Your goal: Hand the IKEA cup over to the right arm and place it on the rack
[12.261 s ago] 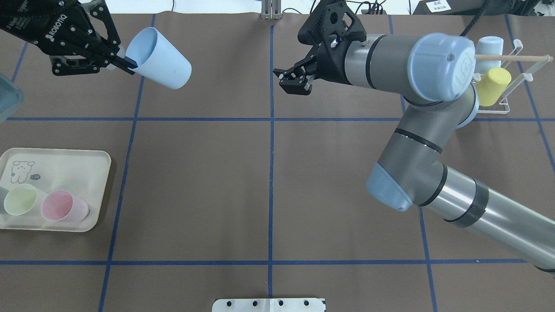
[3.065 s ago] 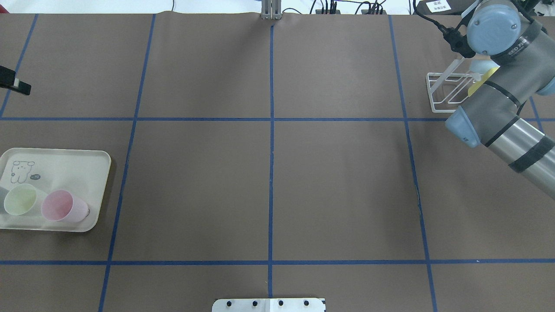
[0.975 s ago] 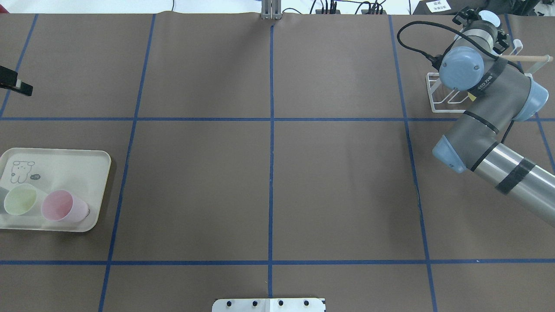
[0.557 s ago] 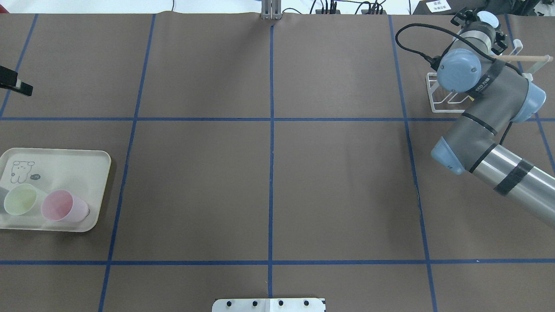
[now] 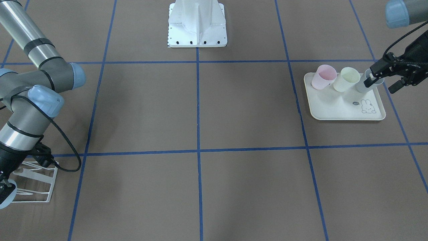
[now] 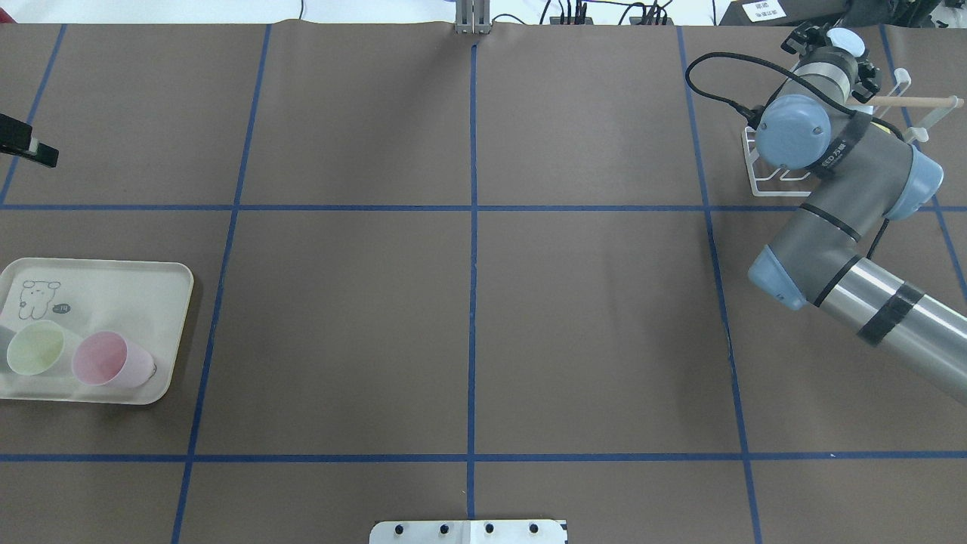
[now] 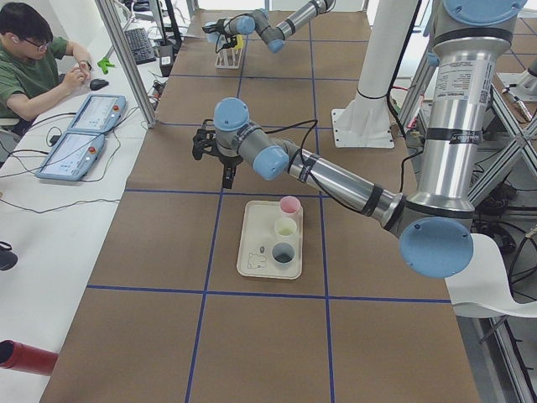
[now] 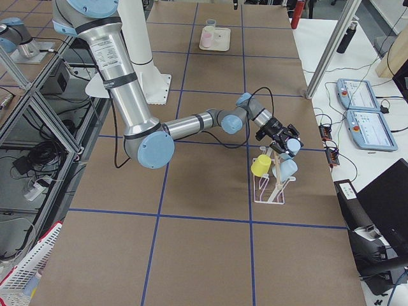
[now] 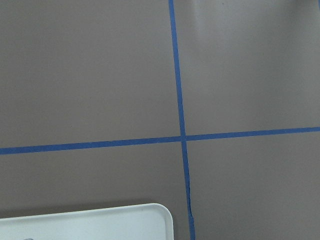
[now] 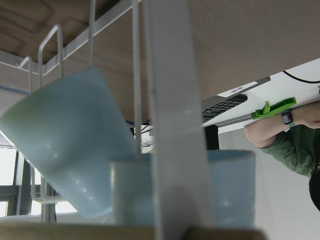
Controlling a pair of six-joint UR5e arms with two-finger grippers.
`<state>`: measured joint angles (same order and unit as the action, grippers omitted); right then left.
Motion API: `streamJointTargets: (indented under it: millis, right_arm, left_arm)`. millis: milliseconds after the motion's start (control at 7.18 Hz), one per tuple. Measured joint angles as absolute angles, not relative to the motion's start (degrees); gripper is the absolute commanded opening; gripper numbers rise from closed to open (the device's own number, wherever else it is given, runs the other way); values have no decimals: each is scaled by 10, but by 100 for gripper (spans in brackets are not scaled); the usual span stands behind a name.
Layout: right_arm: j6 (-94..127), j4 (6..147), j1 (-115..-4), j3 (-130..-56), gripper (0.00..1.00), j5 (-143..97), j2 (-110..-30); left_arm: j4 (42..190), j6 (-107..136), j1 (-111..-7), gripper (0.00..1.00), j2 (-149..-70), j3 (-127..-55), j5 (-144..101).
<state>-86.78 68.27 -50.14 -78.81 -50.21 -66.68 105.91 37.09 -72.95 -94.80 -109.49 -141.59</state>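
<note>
- The right end effector (image 8: 282, 136) is pressed up close to the top of the rack (image 6: 761, 175), right at a light-blue cup (image 8: 294, 146). Its fingers are in sight in the right view, but I cannot tell how wide it is or whether it has hold of the cup.
- That light-blue cup is at the end of the rack farthest from the robot's base, close to the pale wooden rod (image 6: 916, 100). In the right wrist view a thin rack wire reaches its rim and a broad white bar crosses in front of it.
- Just beside it on the rack are a second blue cup (image 8: 288, 168), tilted, and a yellow cup (image 8: 261, 167).
- The right arm (image 6: 854, 189) bends over the rack's white wire base, and a black cable loops off its wrist.
- Well across the bench (image 6: 347, 325), the left end effector (image 5: 380, 86) hovers above the surface. Its fingers are spread apart with nothing between them, and it is just off the far side of the cream tray (image 5: 337, 112).
- On the tray a pink cup (image 5: 323, 77), a pale green cup (image 5: 347, 79) and a grey-blue cup (image 7: 283, 253) stand mouth-up in a row.
- A person (image 7: 25, 71) in a green top sits at a side desk.
</note>
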Motion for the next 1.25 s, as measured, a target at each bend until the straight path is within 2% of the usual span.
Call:
streamJointTargets:
  millis: [139,557,1115,1254]
  right_arm:
    - [-868,683,-498,-784,60,-500,-667]
    - [-867,683,-494,-782,74,-498,-667]
    - [-867,683,-493,-781,75,-498,-667]
    - [-867,683,-493,-782,99,-498,-666]
  left_arm:
    - [1059,371,-730,100,-948,-1095,-1416]
    - [1059,371,-729,100,-948,-1095,-1416]
    - [1059,371,-729,100,-949,-1094,-1416]
    - [1059,371,-730,100,-949,-1093,-1416]
